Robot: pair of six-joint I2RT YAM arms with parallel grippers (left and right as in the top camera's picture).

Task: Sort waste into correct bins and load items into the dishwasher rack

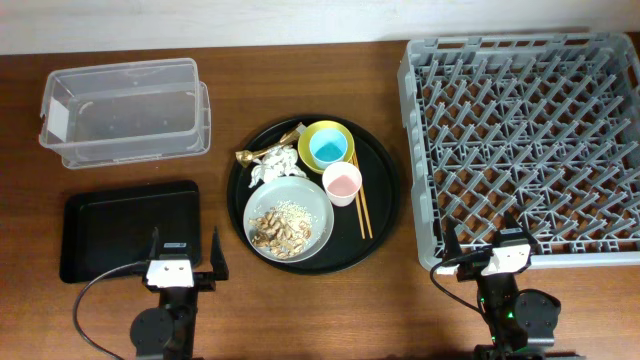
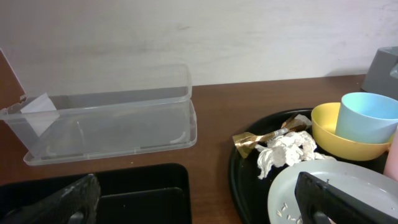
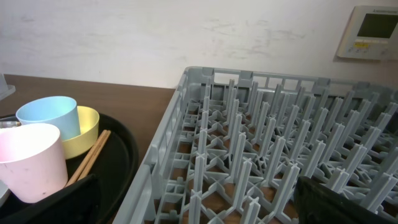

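Note:
On the round black tray [image 1: 385,195], a pale grey plate [image 1: 300,190] holds rice and brown food [image 1: 280,228]. Behind it lie crumpled white paper [image 1: 275,165] and a brown-gold wrapper [image 1: 262,150]. A light-blue cup [image 1: 328,148] stands inside the yellow bowl [image 1: 345,135]; a pink cup [image 1: 342,183] and chopsticks [image 1: 362,205] are beside them. The clear tub [image 1: 125,108] and shallow black tray [image 1: 128,230] sit at the left, the dishwasher rack [image 1: 525,145] at the right. My left gripper [image 1: 185,240] is open near the black tray's front right corner. My right gripper [image 1: 487,235] is open at the rack's front edge.
The wall runs along the table's far edge behind the tub and the rack. Bare wooden table shows between the tub, the round tray and the rack, and along the front edge where both arm bases stand.

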